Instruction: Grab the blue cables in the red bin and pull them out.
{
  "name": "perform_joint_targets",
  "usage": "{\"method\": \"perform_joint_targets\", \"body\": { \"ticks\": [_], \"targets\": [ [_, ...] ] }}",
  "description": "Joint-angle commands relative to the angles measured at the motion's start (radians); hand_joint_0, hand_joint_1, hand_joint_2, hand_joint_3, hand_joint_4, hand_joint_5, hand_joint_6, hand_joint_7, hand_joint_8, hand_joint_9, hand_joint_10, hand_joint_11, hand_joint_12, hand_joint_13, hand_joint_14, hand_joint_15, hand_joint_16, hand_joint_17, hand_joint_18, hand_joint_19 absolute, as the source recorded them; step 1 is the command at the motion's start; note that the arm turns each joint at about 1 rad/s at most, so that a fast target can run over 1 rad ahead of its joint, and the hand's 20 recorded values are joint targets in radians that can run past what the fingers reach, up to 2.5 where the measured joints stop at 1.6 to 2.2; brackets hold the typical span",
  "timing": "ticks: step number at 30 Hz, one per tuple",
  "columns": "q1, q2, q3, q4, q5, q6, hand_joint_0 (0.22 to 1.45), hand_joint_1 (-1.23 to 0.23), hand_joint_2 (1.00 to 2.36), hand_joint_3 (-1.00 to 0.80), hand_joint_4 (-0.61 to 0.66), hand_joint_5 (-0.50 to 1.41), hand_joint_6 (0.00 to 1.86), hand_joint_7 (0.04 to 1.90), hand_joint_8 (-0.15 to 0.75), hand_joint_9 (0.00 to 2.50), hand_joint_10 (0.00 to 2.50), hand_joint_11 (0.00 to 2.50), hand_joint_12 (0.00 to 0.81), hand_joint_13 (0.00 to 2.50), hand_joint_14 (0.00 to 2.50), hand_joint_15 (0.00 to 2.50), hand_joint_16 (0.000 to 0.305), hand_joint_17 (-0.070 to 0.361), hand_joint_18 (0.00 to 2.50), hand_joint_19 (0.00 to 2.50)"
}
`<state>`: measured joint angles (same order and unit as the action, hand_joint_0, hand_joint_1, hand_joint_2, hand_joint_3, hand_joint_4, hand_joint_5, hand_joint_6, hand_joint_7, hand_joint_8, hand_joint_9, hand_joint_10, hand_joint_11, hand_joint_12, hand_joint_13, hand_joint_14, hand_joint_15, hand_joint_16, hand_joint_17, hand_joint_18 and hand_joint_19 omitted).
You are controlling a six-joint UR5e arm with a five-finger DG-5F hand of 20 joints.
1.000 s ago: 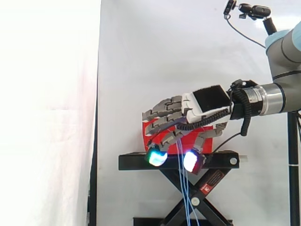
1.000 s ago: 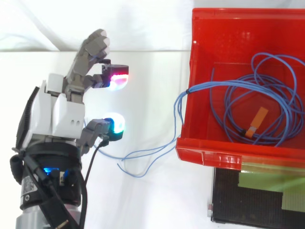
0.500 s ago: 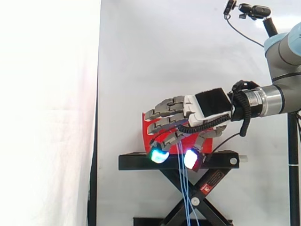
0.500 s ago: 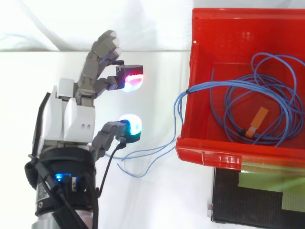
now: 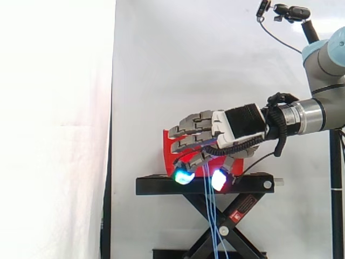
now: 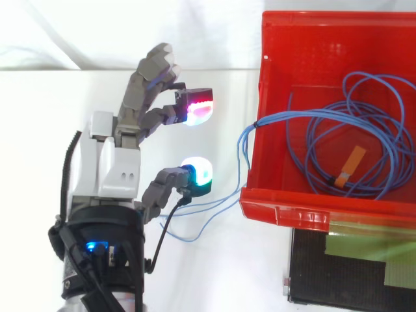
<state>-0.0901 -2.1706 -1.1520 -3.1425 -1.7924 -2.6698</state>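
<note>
Rightward, nearer the red bin, the hand is being advanced, fingers released and empty. Closure is best being aimed at the blue cables draped over its left wall.

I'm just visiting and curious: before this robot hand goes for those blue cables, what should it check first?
1. Hand open, holding nothing: ok.
2. Blue cables have strands hanging over the wall of the red bin, reachable: ok.
3. Fingers around those strands: not ok; hand is beside the bin, apart.
4. Nothing but strands between hand and bin: ok.
5. Coil free to slide out, orange tag not snagging: cannot tell.
</note>
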Motion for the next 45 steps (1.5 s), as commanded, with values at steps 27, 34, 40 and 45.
{"method": "perform_joint_targets", "body": {
  "ticks": [27,34,40,45],
  "targets": [
    [-0.063,0.000,-0.058,0.087,-0.025,-0.074,0.81,-0.88,1.00,-1.00,0.03,0.61,0.01,0.52,0.219,0.47,0.01,0.38,0.301,0.29,0.01,0.43,0.040,0.090,0.25,0.56],
    [-0.072,0.000,-0.057,0.088,-0.038,-0.098,0.81,-0.88,1.00,-1.00,0.03,0.61,0.01,0.53,0.218,0.47,0.01,0.37,0.301,0.29,0.01,0.43,0.040,0.090,0.25,0.56],
    [-0.076,0.000,-0.057,0.088,-0.039,-0.117,0.82,-0.88,1.00,-1.00,0.02,0.61,0.01,0.53,0.220,0.47,0.01,0.38,0.301,0.29,0.01,0.43,0.040,0.090,0.25,0.56],
    [-0.079,0.000,-0.058,0.088,-0.039,-0.117,0.82,-0.88,1.00,-1.00,0.03,0.61,0.01,0.53,0.219,0.48,0.01,0.39,0.301,0.29,0.01,0.42,0.040,0.090,0.25,0.56]
  ]
}}
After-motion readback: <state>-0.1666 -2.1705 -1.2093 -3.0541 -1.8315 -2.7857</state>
